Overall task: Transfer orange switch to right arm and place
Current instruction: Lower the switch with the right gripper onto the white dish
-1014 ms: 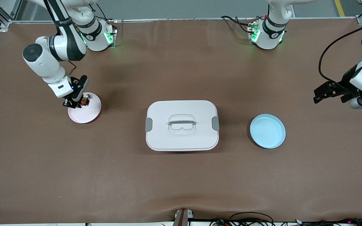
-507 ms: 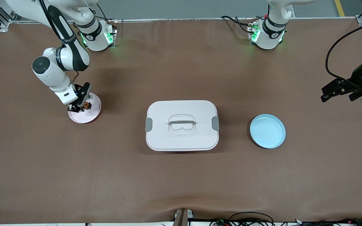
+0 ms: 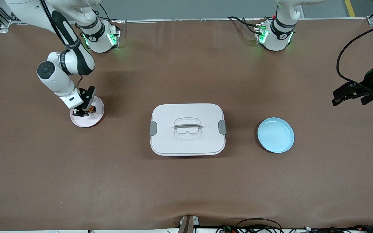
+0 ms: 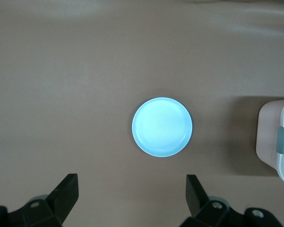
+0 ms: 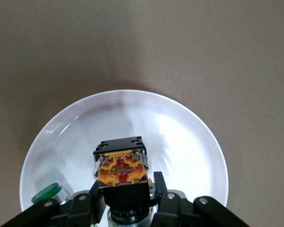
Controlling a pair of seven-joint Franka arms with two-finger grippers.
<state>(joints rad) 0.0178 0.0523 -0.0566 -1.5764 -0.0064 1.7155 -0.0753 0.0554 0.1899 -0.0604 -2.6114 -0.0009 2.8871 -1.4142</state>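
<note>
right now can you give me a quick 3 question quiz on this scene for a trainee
1. True or false: the right gripper is shut on the orange switch over the pink plate.
2. Which does the left wrist view look down on? A) the blue plate B) a mug C) a drawer
3. Fill in: the left gripper, over the table's end past the blue plate, has its jaws ____.

Key: 1 true; 2 A; 3 open. A small green piece also lies on the pink plate, and the white lidded box sits between the two plates.
</note>
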